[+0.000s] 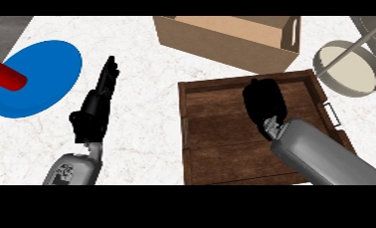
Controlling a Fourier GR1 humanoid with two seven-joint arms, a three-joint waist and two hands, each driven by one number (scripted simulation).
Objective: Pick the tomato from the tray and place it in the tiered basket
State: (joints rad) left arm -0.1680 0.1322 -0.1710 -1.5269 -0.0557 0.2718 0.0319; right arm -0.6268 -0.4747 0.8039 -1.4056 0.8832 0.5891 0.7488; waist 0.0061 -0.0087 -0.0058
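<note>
The brown wooden tray (220, 137) lies at the centre right of the counter. My right hand (264, 101) hangs over its far half, fingers curled downward. No tomato shows anywhere on the tray; the curled hand hides whatever it covers. The tiered basket (351, 68), a round pale bowl on grey metal posts, stands at the far right, beyond the tray's corner. My left hand (97, 103) rests over the bare counter left of the tray, fingers straight and pointing away, holding nothing.
A cardboard box (235, 40) stands just behind the tray. A blue plate (44, 77) with a red cylinder (10, 76) on it lies at the far left. White marble counter shows between the plate and the tray.
</note>
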